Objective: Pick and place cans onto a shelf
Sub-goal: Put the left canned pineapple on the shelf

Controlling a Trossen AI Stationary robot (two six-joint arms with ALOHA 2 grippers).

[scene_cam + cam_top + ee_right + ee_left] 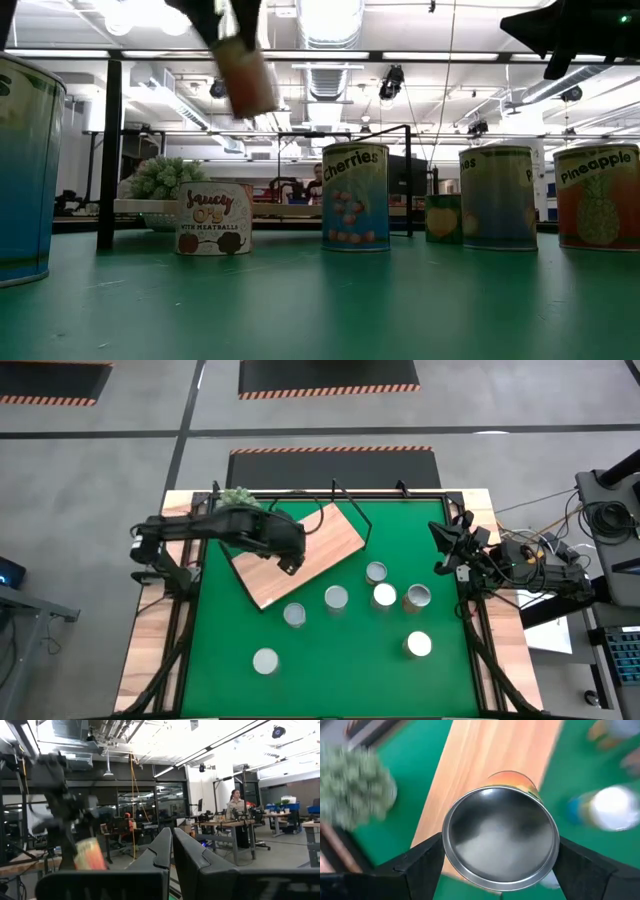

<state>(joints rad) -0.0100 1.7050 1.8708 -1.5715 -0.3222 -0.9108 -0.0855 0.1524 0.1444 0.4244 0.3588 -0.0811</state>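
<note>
The left gripper (497, 852) is gripping a can (501, 837) between its fingers, holding it in the air above the shelf (300, 550), whose board is lying directly beneath it. Seven more cans (384, 596) are standing on the mat (340, 660) beyond it. The right gripper (442, 540) is waiting closed at the table's right edge.
</note>
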